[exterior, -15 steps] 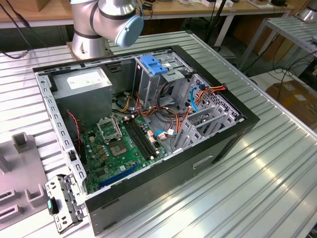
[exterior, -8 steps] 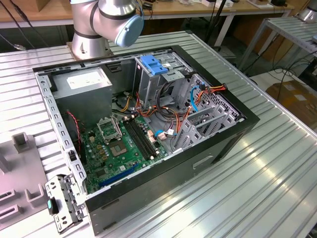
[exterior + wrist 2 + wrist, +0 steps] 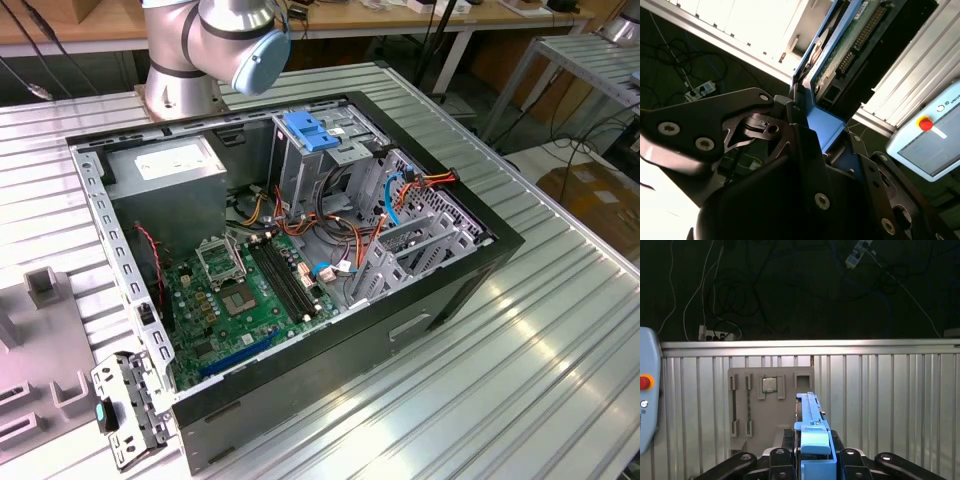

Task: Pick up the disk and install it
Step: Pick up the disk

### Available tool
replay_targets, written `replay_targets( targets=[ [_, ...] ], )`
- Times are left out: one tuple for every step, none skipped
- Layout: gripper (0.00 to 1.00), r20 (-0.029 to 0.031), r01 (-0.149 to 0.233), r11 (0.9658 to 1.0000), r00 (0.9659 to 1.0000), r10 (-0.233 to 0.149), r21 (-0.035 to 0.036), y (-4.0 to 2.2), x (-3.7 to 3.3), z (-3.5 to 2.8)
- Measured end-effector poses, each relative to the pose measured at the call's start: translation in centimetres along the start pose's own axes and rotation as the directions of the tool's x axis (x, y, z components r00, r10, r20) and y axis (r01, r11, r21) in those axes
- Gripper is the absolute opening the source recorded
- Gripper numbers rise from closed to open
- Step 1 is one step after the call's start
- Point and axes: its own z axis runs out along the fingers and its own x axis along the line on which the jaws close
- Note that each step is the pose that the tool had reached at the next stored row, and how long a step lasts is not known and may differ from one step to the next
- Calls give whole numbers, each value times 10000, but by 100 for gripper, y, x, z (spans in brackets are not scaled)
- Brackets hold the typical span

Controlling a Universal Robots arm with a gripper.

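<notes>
Right, my pincer (image 3: 812,462) is clamped on the disk (image 3: 809,412), holding it edge-up over the counter (image 3: 880,390). I judge this narrow hold risky: the disk could twist and jam against the drive cage (image 3: 300,175).

Arm (image 3: 215,40): upper part cut off at the exterior view's top edge.
Disk (image 3: 850,45): far end runs out of frame in the second wrist view.
Pendant (image 3: 646,395): mostly cut off, first wrist view.

arm (image 3: 215,40): lower joint above base | hand (image 3: 815,457): clamped on disk (image 3: 810,410)
</notes>
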Motion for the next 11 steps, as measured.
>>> replay_targets(
  targets=[
    [37, 0, 0, 10000, 10000, 0, 0, -12, 0, 0],
    [37, 0, 0, 10000, 10000, 0, 1, -19, -1, 1],
    [37, -1, -1, 10000, 10000, 1, 0, -24, -1, 0],
    [37, -1, 0, 10000, 10000, 0, 0, -37, -1, 0],
    [37, 0, 0, 10000, 10000, 0, 1, -48, -1, 1],
    [37, 0, 0, 10000, 10000, 0, 1, -54, -1, 1],
    [37, 0, 0, 10000, 10000, 0, 0, -67, -1, 1],
    [37, 0, 0, 10000, 10000, 0, 0, -77, -1, 1],
    [37, 0, -1, 10000, 10000, 1, 0, -82, -2, 1],
    [37, 0, 0, 10000, 10000, 0, 0, -89, -2, 1],
    [37, 0, -1, 10000, 10000, 1, 1, -98, -2, 1]
  ],
)
